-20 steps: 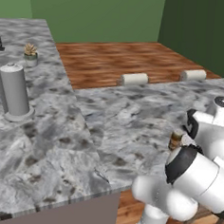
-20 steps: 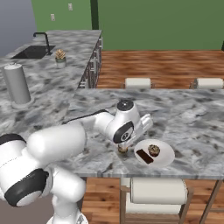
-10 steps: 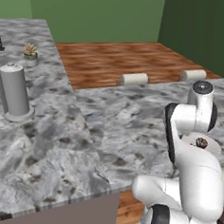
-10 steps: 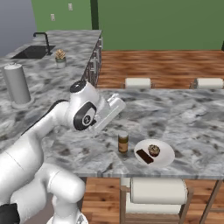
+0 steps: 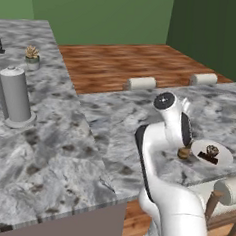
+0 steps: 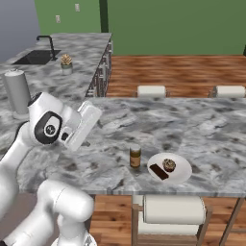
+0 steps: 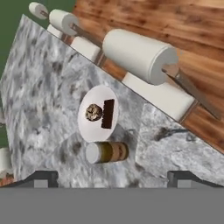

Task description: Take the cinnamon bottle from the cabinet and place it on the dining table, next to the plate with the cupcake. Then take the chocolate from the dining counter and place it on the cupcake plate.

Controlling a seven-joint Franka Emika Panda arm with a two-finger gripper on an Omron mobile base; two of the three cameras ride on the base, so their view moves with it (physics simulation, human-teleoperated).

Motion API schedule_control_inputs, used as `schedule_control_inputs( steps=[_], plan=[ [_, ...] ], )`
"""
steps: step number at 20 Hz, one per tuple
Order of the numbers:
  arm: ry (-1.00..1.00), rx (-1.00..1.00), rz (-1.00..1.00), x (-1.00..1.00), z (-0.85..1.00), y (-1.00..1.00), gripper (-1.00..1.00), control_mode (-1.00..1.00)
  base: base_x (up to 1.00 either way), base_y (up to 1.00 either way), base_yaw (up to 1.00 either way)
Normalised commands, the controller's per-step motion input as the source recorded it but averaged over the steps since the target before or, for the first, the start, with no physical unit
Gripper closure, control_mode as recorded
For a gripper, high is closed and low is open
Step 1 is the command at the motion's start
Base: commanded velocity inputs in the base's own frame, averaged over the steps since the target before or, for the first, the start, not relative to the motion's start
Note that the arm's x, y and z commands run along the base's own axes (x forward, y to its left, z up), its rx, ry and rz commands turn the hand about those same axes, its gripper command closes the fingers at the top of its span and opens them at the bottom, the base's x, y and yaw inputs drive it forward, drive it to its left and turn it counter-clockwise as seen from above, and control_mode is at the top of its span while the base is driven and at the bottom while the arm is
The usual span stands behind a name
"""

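The cinnamon bottle [image 6: 135,156] stands upright on the marble dining table [image 6: 206,129], just left of the white plate [image 6: 180,173]. On that plate lie the cupcake [image 6: 168,165] and the flat chocolate bar [image 6: 157,171] side by side. The hand view looks down on the bottle [image 7: 107,152], the plate [image 7: 89,129], the cupcake [image 7: 93,112] and the chocolate [image 7: 108,113]. My gripper [image 7: 112,179] is open, its fingertips [image 7: 41,177] far apart with nothing between them. My hand [image 6: 80,126] hangs raised, well left of the bottle. From the left base camera my arm half hides the bottle [image 5: 183,153].
A tall grey cylinder [image 5: 15,94] on a round base stands on the left counter, with a small potted plant [image 5: 31,55] behind it. Cushioned stools [image 6: 174,209] sit under the table's near edge, others [image 6: 151,91] along the far side. A sink [image 6: 36,56] lies far left.
My arm has drawn back from the bottle and plate, swinging up and to the left in the right base view. The bottle, cupcake and chocolate have stayed put.
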Motion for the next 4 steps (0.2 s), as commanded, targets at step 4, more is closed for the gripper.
schedule_control_inputs(
  steps=[4],
  plan=[
    [0.0, 0.0, 0.0, 0.0, 0.0, 0.0, -1.0, -1.0, 0.0, 0.0, 0.0]
  ],
)
